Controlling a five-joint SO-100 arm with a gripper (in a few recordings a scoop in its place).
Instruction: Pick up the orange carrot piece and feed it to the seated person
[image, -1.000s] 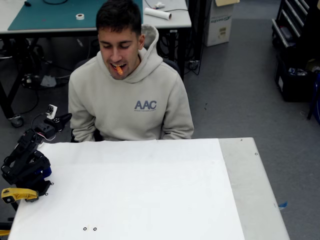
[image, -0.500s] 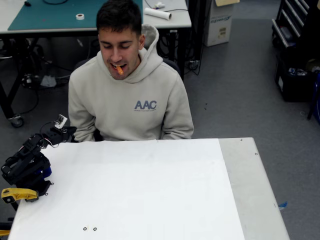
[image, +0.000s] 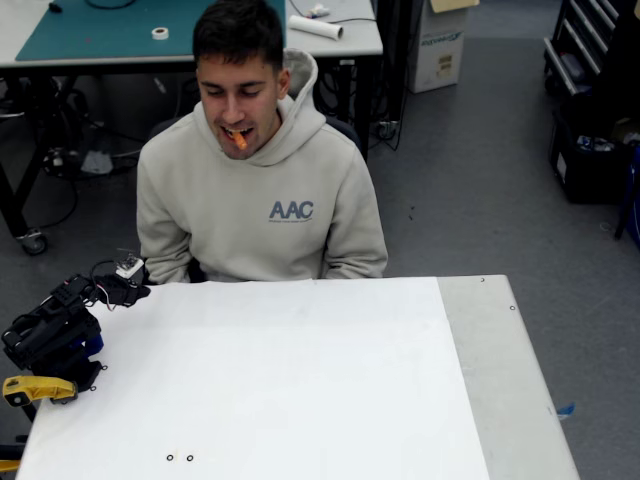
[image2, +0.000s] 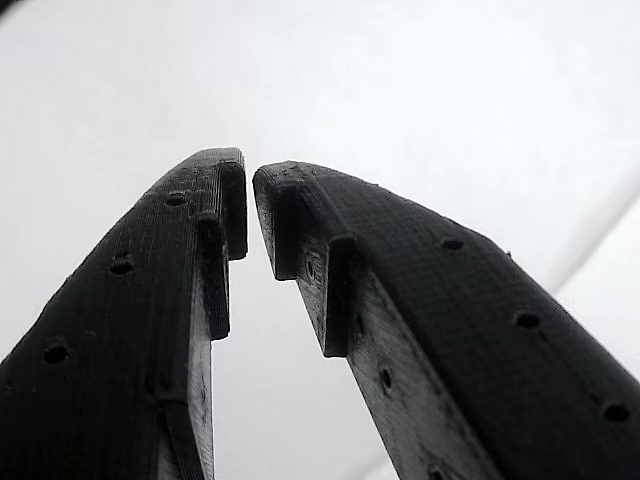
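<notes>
orange carrot piece (image: 237, 139) sits between the lips of the seated person (image: 258, 195), one end in the mouth and the other poking out and down toward the chin, so its long axis runs roughly along the line of the face and slightly toward the camera in the fixed view. the gripper (image: 128, 287) is folded low at the left edge of the white table (image: 300, 380), well apart from the carrot: the piece lies up and to the right of it in that view, above the hoodie's chest letters, with the person's shoulder and sleeve between. in the wrist view the gripper (image2: 249, 200) points over pale table surface with its two black fingers (image2: 400, 290) drawn nearly together at the tips, a thin sliver of light between them and nothing held. judging from how things lie, the feeding looks done, since the carrot is already with the person and the arm is tucked near its base beside a yellow-handled tool (image: 38, 388). any coming move seems to be a matter of settling the arm at rest and not of reaching, as the carrot is out of the gripper's line and needs no further carrying.
</notes>
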